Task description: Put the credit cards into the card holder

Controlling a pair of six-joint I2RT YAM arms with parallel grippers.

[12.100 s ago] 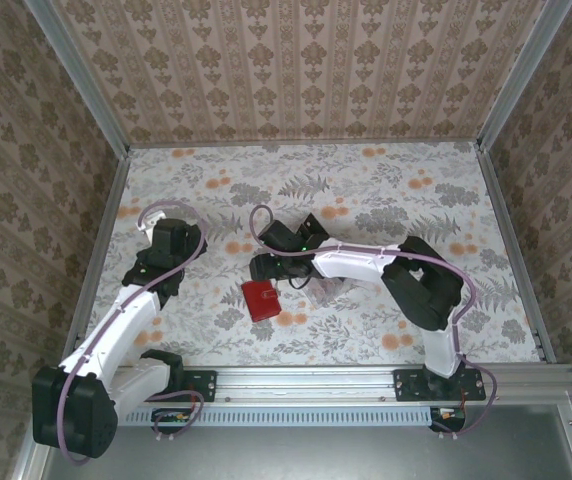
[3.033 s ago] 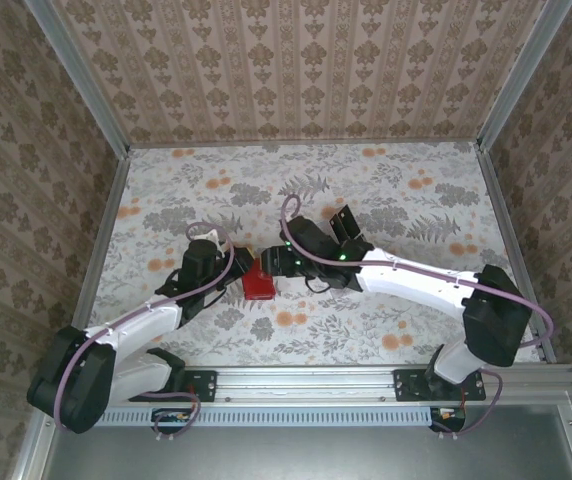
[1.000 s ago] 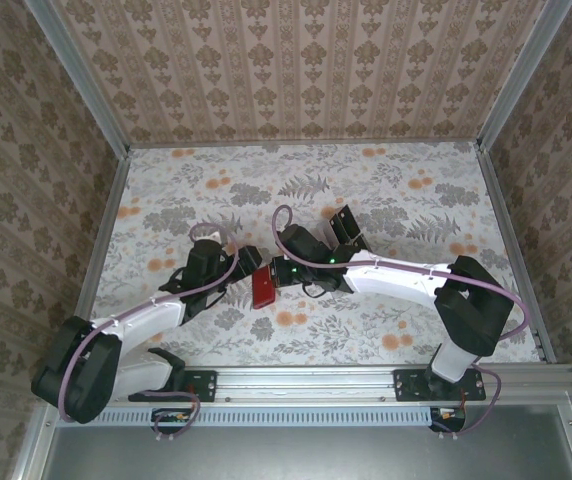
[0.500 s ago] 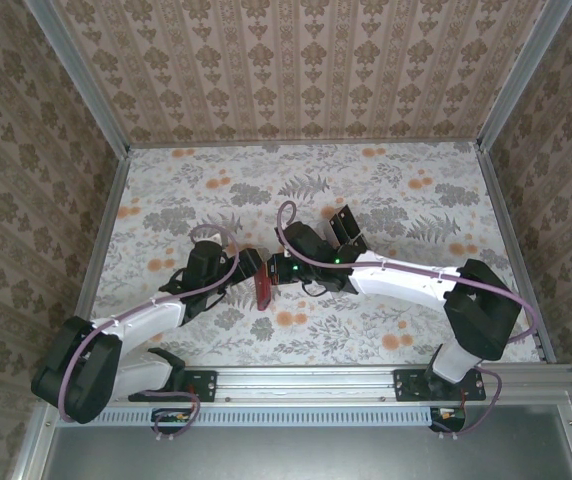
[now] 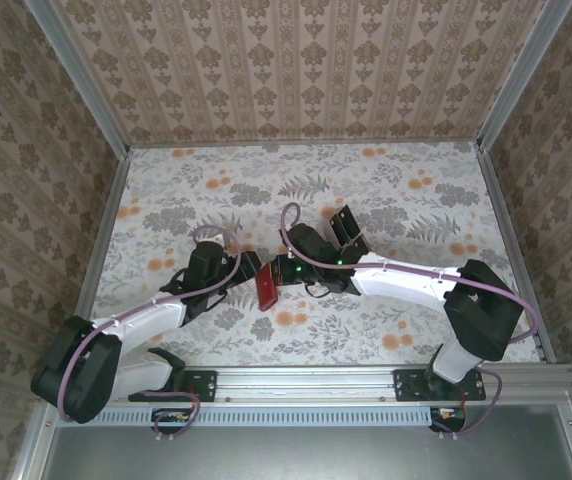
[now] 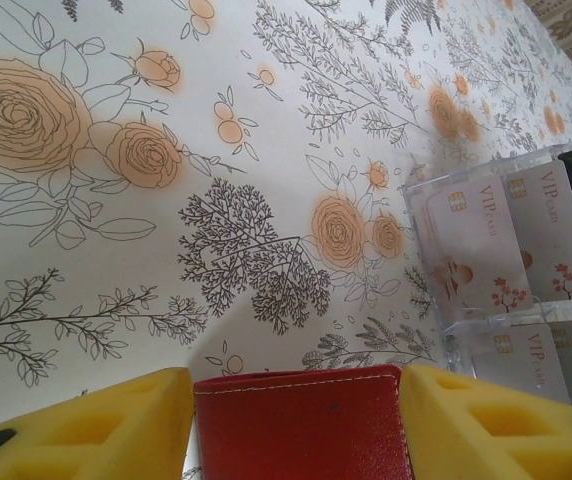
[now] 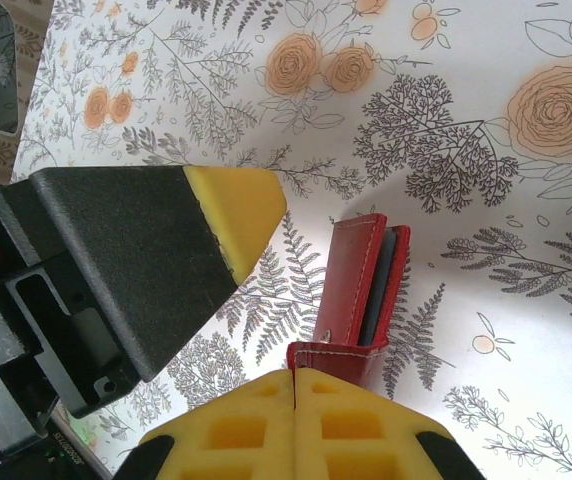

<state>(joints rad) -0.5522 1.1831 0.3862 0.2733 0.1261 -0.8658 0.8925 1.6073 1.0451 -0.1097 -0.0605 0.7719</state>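
Red card holder [image 7: 364, 280] stands on edge, slightly agape, near clear tray [image 6: 418, 182], on tray's left-arm side. Pale credit cards [image 6: 476, 250] lie in tray. Grip: right gripper [image 7: 294, 385] pinched tight on holder's lower flap. The left gripper [image 6: 296, 400] straddles holder; pressing or not, cannot tell. Judgement: holder light, floppy at fold, take near spine. Cards stiff, slick, take by edges.

i see a white table cover [image 5: 386, 190] printed with orange roses and grey ferns. damask wallpaper panels [image 5: 306, 70] box it in on three sides, with aluminium posts [image 5: 78, 75] at the corners. a clear plastic compartmented tray [image 6: 486, 163] sits on the cover, at the right of the left wrist view.
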